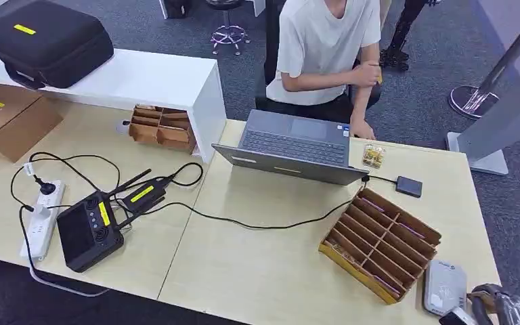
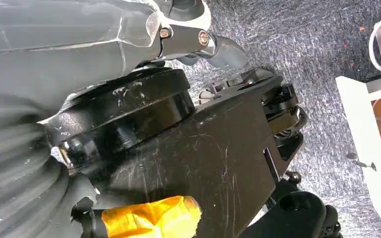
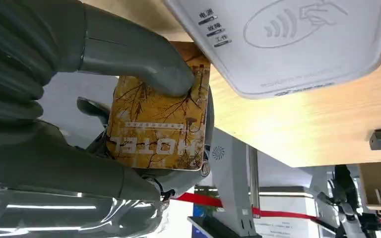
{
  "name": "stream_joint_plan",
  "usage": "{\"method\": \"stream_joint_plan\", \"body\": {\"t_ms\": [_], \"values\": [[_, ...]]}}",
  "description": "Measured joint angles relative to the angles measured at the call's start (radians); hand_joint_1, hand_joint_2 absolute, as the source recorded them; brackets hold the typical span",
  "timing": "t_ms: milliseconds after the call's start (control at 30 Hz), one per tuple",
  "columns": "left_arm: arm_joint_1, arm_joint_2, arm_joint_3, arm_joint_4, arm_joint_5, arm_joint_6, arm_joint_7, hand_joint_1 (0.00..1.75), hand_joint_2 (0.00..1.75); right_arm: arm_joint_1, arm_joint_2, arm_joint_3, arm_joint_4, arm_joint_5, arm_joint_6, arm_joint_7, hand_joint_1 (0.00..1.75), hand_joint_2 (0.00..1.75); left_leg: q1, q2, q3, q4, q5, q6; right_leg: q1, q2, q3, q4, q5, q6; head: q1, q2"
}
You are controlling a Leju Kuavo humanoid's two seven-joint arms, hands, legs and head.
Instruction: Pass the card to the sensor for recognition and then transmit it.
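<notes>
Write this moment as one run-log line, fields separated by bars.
step: card at reader | right hand: holds card beside reader | left hand: hanging, empty | recognition: cannot tell

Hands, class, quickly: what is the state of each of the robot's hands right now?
Left hand: empty; whether it is open cannot be told, its fingers are mostly hidden.
Right hand: holding the hotel card, thumb pressed on it, beside the white card reader.

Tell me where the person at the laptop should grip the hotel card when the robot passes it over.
By the card's free end, the one with the HOTEL lettering, probably coming in flat from that edge. The right hand's thumb presses the other end, which lies close to the white card reader.
</notes>
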Motion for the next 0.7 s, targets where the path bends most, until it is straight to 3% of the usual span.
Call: {"method": "stream_joint_plan", "body": {"t_ms": [700], "values": [[0.0, 0.0, 0.0, 0.0, 0.0, 0.0, 0.003, 0.0, 1.75, -0.021, 0.016, 0.0, 0.02, 0.002, -0.001, -0.009, 1.75, 1.75, 0.0, 0.0, 0.0, 0.0, 0.0, 0.0, 0.0, 0.0, 0.001, 0.0, 0.0, 0.0, 0.0, 0.0]]}}
